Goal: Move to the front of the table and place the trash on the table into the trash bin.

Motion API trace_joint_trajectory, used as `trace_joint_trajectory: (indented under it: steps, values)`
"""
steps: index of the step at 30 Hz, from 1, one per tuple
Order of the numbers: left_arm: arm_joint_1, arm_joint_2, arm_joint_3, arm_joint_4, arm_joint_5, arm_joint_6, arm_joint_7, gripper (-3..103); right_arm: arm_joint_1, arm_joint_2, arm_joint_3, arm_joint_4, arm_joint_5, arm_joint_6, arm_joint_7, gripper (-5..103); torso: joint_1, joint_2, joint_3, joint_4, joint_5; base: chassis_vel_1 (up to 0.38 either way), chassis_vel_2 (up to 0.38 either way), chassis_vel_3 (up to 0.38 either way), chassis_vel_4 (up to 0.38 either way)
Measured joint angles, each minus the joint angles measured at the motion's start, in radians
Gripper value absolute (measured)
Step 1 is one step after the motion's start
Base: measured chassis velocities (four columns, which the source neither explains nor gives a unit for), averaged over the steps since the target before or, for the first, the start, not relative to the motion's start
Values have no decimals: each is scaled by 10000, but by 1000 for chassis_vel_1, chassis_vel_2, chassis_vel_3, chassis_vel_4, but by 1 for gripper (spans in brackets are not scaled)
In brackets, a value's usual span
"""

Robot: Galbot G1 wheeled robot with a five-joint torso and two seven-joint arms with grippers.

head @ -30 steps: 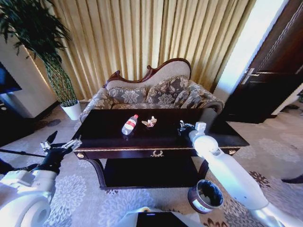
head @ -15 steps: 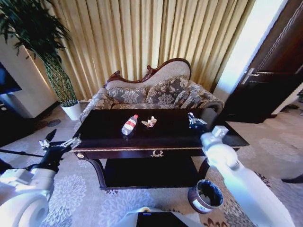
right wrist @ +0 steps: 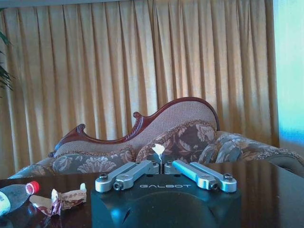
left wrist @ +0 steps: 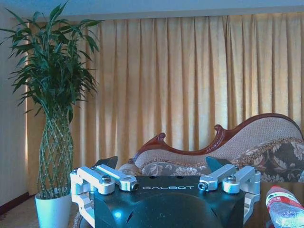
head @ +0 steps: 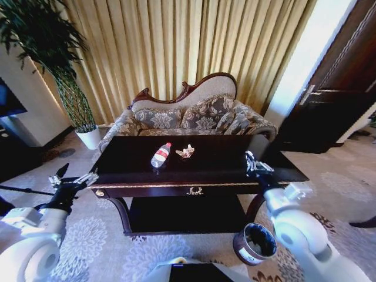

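Note:
A clear bottle with a red label and cap (head: 161,154) lies on the dark glossy table (head: 205,169), beside a crumpled wrapper (head: 186,151). Both appear again in the right wrist view, the bottle (right wrist: 14,194) and the wrapper (right wrist: 64,198). My right gripper (head: 254,163) hovers over the table's front right part, above and behind the trash bin (head: 242,252) on the carpet. In the right wrist view, that gripper (right wrist: 160,164) is shut on a small white paper scrap (right wrist: 158,150). My left gripper (head: 75,176) hangs open left of the table, as the left wrist view (left wrist: 160,164) confirms.
A floral sofa (head: 194,117) stands behind the table before gold curtains. A tall plant in a white pot (head: 90,136) is at the back left. A dark door (head: 346,88) is at the right. Patterned carpet lies around the table.
My right gripper lifted off the table's middle right and swung right and back toward the front right edge with the scrap. The left arm stayed put.

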Motion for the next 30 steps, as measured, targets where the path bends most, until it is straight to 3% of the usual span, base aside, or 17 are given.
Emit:
trace_joint_trajectory:
  steps: [14, 20, 30]
  values:
    - [60, 82, -120, -300, -144, -2, 5, 100, -234, 510, -352, 83, -646, -8, 2, 1, 4, -2, 2, 1, 1, 27, -27, -27, 30]
    - [106, 3, -90, -354, -140, -19, 5, 100, -298, 627, -551, 35, -1443, 55, -193, 1, 2, -1, 1, -1, 1, 154, -149, -147, 159]
    - [104, -53, -58, -392, -121, -54, 49, 100, -282, 687, -650, -414, -1641, 181, -231, 1, -5, 3, -2, -1, 0, 89, -80, -89, 84]
